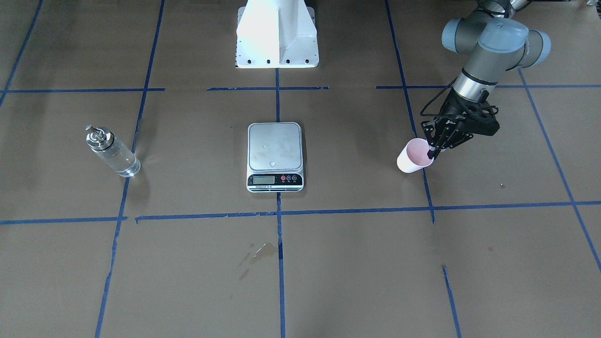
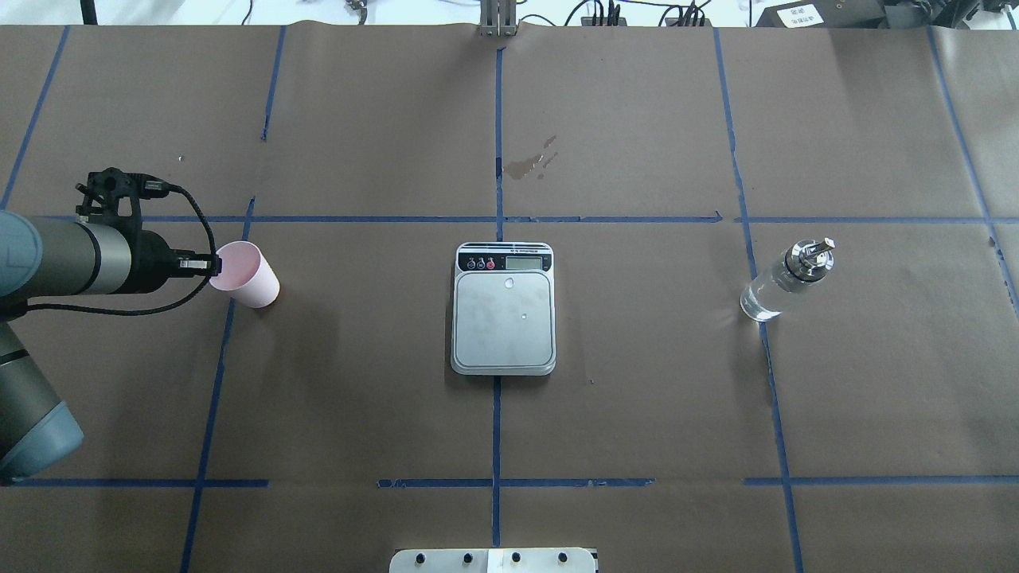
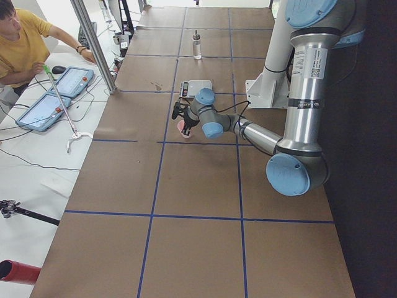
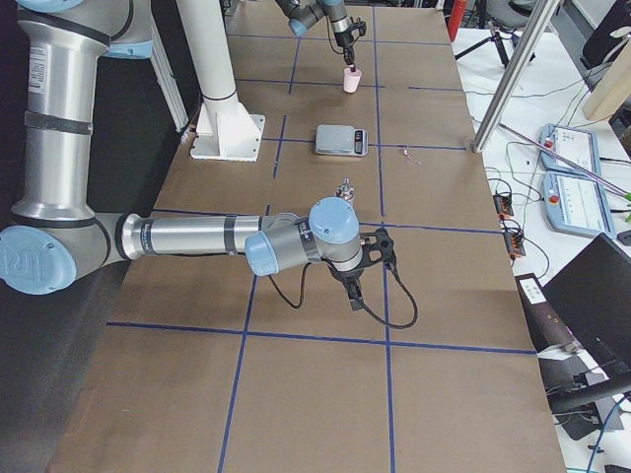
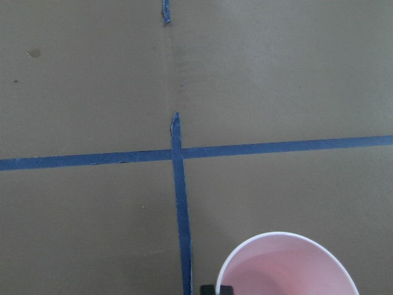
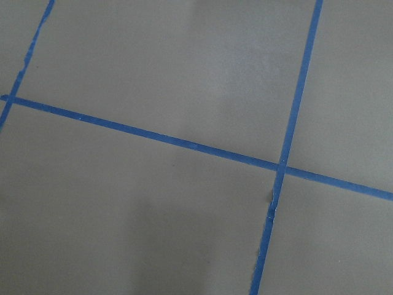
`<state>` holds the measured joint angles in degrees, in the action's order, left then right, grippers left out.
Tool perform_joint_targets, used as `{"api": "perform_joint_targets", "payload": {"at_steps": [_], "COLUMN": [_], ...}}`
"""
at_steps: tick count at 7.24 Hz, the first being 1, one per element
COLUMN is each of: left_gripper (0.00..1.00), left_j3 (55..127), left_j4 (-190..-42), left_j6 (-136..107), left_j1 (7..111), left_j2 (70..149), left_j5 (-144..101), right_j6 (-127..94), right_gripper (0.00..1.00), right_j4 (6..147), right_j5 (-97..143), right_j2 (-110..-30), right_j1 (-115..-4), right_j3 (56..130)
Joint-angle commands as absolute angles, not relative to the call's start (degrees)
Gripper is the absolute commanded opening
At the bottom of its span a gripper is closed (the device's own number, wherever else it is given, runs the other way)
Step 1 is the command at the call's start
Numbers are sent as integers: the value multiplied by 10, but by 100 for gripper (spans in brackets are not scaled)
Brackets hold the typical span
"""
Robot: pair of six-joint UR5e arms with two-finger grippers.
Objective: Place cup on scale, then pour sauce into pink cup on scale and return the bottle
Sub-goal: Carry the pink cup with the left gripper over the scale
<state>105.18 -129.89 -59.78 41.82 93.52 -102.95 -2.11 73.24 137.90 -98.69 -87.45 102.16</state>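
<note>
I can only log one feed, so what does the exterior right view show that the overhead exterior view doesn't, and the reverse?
Only exterior right: the right tool, hanging over the table, and two tablets on the side bench. Only overhead: small droplets on the platform of the scale. Both: the cup with the left tool at its rim, the scale in the middle, and the upright bottle.

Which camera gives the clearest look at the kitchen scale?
The front-facing exterior view: the scale sits central, display and buttons nearest the camera. The overhead view shows it as large, display farthest away. Both side views show it small; wrist cameras miss it.
</note>
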Motion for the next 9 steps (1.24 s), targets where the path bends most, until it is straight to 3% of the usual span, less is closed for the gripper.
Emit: {"api": "perform_joint_targets", "payload": {"at_steps": [1, 4, 9], "left_gripper": [0, 0, 0], "left_j3": [1068, 1063, 1008], "left_j4": [-1282, -1056, -1012], "left_j6": [-596, -605, -719], "left_j1": [422, 415, 273], "left_j2": [961, 1167, 1288], "left_j5": [-1030, -977, -860], "right_j6": [-21, -22, -31], "right_gripper": [100, 100, 100], "right_j4": [732, 732, 732], "right_j5": [1380, 1379, 1379], "right_j2": [-988, -988, -988], "right_j1": [-875, -875, -875], "right_j3": [1023, 1024, 1024]}}
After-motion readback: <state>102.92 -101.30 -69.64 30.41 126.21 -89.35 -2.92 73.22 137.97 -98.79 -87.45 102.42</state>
